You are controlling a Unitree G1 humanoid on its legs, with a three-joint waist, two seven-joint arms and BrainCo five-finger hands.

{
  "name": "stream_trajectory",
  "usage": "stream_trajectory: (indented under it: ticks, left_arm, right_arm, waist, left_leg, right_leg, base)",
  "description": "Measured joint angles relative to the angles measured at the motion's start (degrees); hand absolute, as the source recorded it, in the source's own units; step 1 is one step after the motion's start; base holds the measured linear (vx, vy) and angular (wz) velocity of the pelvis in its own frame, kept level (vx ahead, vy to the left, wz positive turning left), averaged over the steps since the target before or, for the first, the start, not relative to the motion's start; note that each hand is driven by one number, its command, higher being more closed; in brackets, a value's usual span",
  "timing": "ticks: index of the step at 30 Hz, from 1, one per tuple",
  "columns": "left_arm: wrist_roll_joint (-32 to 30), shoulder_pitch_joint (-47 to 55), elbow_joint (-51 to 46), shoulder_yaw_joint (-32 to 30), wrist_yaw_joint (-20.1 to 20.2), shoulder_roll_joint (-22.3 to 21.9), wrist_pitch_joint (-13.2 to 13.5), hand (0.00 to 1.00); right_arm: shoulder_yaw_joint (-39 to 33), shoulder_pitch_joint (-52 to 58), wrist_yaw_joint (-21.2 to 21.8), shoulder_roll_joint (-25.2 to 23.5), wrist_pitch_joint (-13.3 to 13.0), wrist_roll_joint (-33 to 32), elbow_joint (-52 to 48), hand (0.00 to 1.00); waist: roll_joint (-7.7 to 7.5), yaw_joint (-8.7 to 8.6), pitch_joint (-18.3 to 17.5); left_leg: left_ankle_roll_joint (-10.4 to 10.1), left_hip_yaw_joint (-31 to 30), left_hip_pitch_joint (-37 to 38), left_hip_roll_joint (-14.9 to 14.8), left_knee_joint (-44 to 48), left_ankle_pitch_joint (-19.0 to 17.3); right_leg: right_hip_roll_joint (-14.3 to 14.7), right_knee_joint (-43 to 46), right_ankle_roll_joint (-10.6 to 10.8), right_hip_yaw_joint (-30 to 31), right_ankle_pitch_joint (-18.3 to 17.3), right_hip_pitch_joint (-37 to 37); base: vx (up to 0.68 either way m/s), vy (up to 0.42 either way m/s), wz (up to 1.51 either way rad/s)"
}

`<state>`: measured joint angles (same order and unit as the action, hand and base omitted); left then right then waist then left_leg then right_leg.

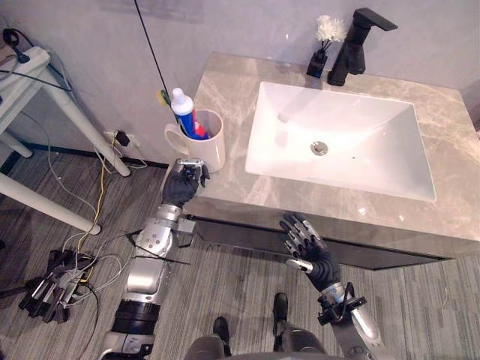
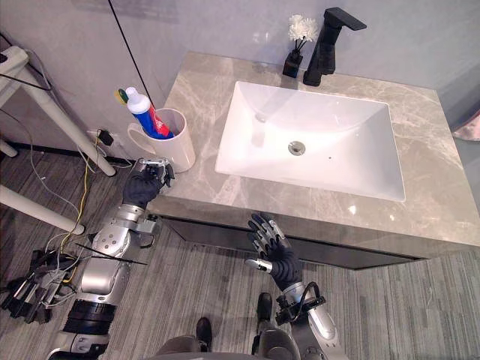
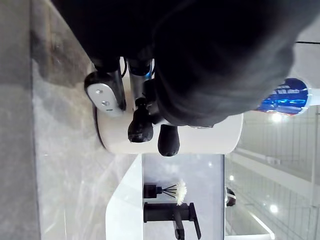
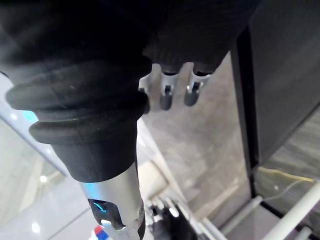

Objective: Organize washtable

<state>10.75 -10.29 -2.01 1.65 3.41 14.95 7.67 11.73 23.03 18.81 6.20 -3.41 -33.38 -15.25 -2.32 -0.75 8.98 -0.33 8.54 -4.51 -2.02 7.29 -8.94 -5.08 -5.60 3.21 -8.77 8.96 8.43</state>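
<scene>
In the left eye view, the mug (image 1: 210, 154) holding toothpaste (image 1: 184, 112) stands upright at the counter's (image 1: 450, 150) front left corner. It is just beyond the left hand (image 1: 184, 186), the nearer of the 2. The left wrist view leaves that hand's grip unclear, and the right wrist view shows the right hand (image 4: 166, 96) relaxed.

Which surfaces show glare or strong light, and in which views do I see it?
Left eye view: soft bright patches on the white rectangular basin and small glints on the grey marble countertop. Left wrist view: the white ceramic mug is brightly lit, while the left hand before it looks dark.
</scene>
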Motion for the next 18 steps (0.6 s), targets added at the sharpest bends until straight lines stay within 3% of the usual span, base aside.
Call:
stream_trajectory:
  ticks: [10, 18]
  left_arm:
    - [-0.39, -2.18, 2.35, -0.11, -0.04, 0.20, 0.00, 1.00]
    - [-0.77, -6.28, 5.29, -0.13, -0.90, 2.83, -0.25, 1.00]
  right_arm:
    - [0.04, 0.69, 0.02, 1.06, 0.01, 0.00, -0.01, 0.00]
    - [0.18, 1.38, 0.12, 1.10, 0.01, 0.00, -0.02, 0.00]
  waist:
    - [0.38, -0.03, 0.56]
    - [0.37, 0.00, 1.25]
  left_leg:
    - [0.20, 1.01, -1.19, -0.04, 1.29, -0.74]
    - [0.26, 1.04, -2.27, -0.03, 2.01, -0.76]
  right_leg:
    - [0.04, 0.00, 0.10, 1.10, 0.34, 1.06]
    - [0.03, 0.00, 0.20, 1.14, 0.81, 1.83]
  base:
    - [-0.01, -0.001, -0.06]
    - [0.00, 0.000, 0.00]
